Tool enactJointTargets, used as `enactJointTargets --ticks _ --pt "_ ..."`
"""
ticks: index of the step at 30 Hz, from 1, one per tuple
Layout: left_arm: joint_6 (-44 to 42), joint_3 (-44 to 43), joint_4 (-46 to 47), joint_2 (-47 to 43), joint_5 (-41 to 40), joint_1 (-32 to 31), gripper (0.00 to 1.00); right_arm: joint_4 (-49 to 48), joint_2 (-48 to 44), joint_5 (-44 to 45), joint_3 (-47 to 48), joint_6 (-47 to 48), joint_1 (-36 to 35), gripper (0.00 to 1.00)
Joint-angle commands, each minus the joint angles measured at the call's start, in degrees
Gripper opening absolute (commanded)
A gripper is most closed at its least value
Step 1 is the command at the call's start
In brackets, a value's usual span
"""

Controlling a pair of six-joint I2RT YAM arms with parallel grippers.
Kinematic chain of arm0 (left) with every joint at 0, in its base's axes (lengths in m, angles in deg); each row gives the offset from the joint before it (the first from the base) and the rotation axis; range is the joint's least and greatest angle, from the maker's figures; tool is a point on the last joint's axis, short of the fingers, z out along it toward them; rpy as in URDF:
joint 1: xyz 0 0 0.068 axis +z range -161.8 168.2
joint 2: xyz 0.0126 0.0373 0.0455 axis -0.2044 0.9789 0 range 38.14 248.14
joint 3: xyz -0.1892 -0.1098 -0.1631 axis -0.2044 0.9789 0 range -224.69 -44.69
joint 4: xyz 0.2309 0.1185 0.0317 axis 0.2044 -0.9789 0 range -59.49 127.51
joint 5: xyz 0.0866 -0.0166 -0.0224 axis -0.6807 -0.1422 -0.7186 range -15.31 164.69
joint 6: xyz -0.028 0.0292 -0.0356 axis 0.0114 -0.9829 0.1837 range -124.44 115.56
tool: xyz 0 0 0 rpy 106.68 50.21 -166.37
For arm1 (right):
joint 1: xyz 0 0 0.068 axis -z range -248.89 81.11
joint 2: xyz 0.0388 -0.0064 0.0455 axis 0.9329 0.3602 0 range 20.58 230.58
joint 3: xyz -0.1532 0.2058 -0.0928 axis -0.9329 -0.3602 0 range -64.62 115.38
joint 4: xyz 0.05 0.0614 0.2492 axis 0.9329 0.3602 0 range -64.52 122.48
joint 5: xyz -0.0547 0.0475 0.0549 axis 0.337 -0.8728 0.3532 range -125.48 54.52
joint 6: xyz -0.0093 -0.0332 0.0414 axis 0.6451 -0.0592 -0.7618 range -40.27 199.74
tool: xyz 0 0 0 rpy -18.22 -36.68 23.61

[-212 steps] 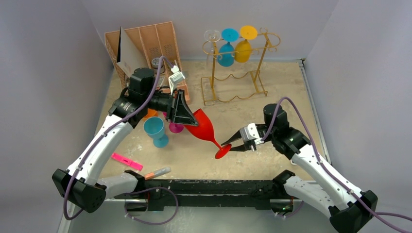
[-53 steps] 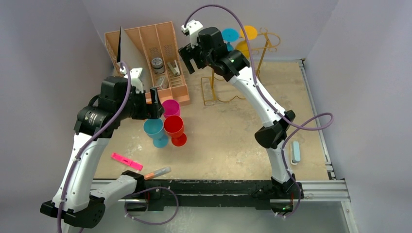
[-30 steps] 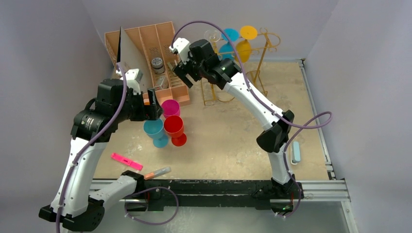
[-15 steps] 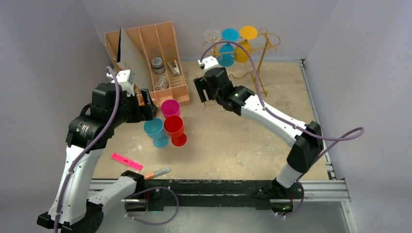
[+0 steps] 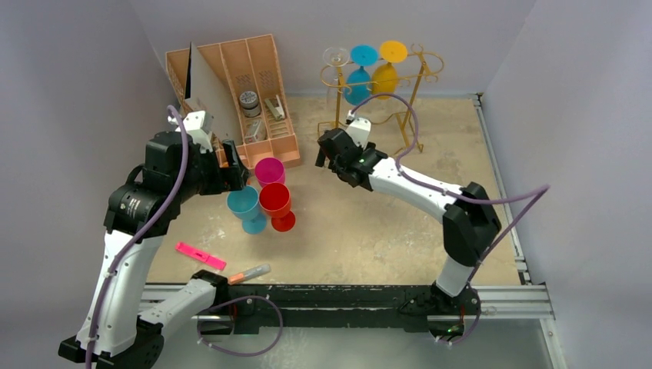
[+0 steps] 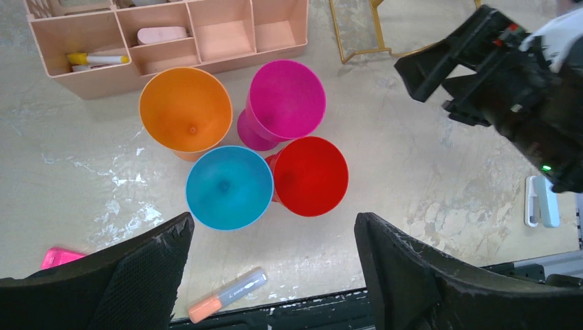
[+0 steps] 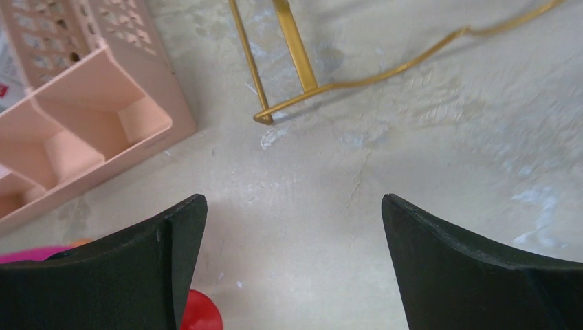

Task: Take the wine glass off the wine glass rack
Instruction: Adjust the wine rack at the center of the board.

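The table (image 5: 369,231) carries everything. The left arm (image 5: 127,254) rises from the near left corner and bends over at the top. Its wrist points down and the left gripper (image 6: 271,237) hangs above four upright glasses, fingers spread wide and holding nothing. The right arm (image 5: 419,192) climbs from the near edge to a raised elbow. Its forearm then stretches left and away across the middle of the table. The right gripper (image 7: 292,206) tilts down over bare table between the tan desk organiser (image 5: 246,61) and the base of the wine glass rack (image 5: 412,96). Its jaws are fully apart and empty.

The organiser stands at the far left corner and the gold rack at the far edge, right of it. Three glasses hang upside down from the rack's top: the clear glass (image 5: 336,55), the hanging blue glass (image 5: 357,86) and the yellow glass (image 5: 384,79).

Near the organiser, the orange glass (image 6: 185,110), magenta glass (image 6: 285,100), standing blue glass (image 6: 229,187) and red glass (image 6: 311,175) cluster closely together. A pink highlighter (image 5: 200,255) and an orange marker (image 5: 250,273) lie by the near edge. A small white and blue object (image 6: 541,201) lies toward the right edge.
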Motion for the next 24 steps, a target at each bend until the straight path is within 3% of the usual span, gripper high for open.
enactJointTargets --ticks 1,8,20,24 --pt "0.95 -0.44 -0.68 -0.95 0.46 0.25 0.86 8.41 5.16 3.06 5.31 -17.94 0.98 0.99" --pt "0.85 -0.72 -1.18 -1.40 0.38 0.25 0.86 19.99 14.39 7.61 15.94 -29.22 1.04 0.99" --pt "1.02 -1.24 -1.44 -3.11 -2.51 0.25 0.86 22.65 25.72 13.74 24.33 -31.76 1.03 0.97" --pt "1.11 -1.99 -2.32 -3.45 -2.97 0.25 0.86 18.52 26.97 13.10 23.97 -29.74 1.76 0.95"
